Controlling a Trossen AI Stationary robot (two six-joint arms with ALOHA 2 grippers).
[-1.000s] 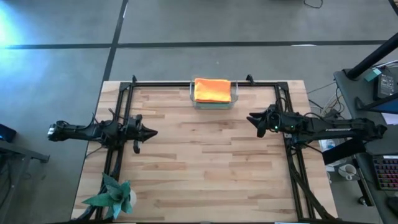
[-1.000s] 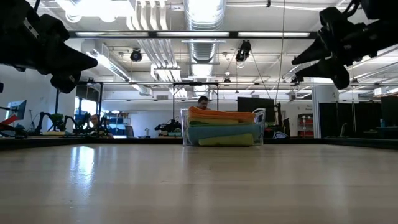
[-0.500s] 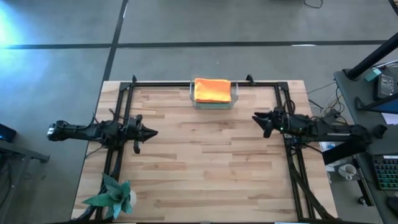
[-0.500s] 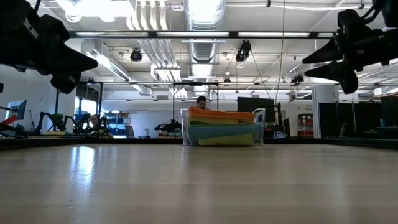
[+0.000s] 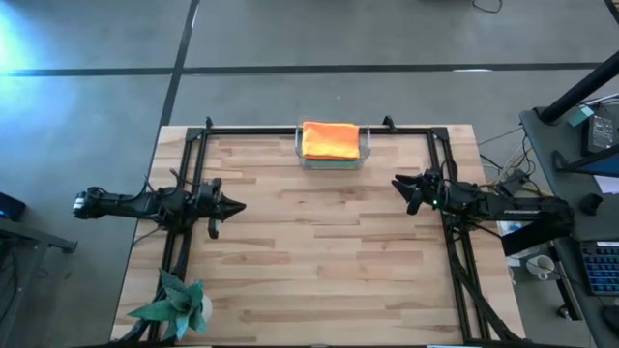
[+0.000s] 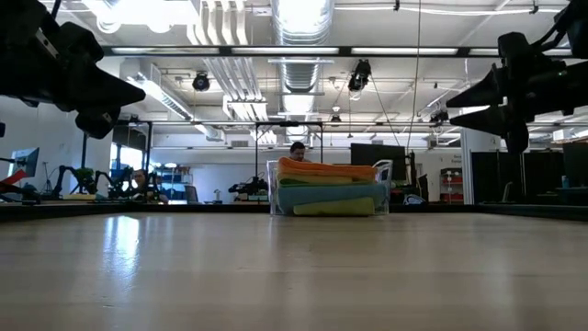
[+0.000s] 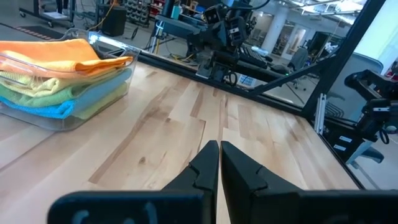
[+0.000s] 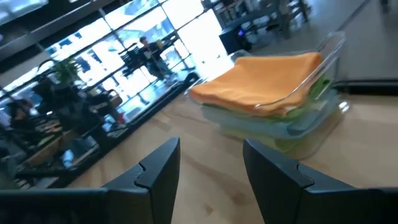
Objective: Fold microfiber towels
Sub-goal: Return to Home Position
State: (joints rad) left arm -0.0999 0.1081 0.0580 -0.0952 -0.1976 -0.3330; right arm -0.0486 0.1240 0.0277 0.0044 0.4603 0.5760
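No text, label, brand, number or sign can be read in any view. The stacked microfiber towels (image 5: 330, 139) and their clear bin (image 5: 366, 147) show no legible marking, and the screens and equipment in the room beyond the surface (image 5: 319, 242) are too small and blurred to read.

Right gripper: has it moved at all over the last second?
Yes. In the high view the right gripper has drawn back slightly to the right, away from the transparent bin, its jaws open.
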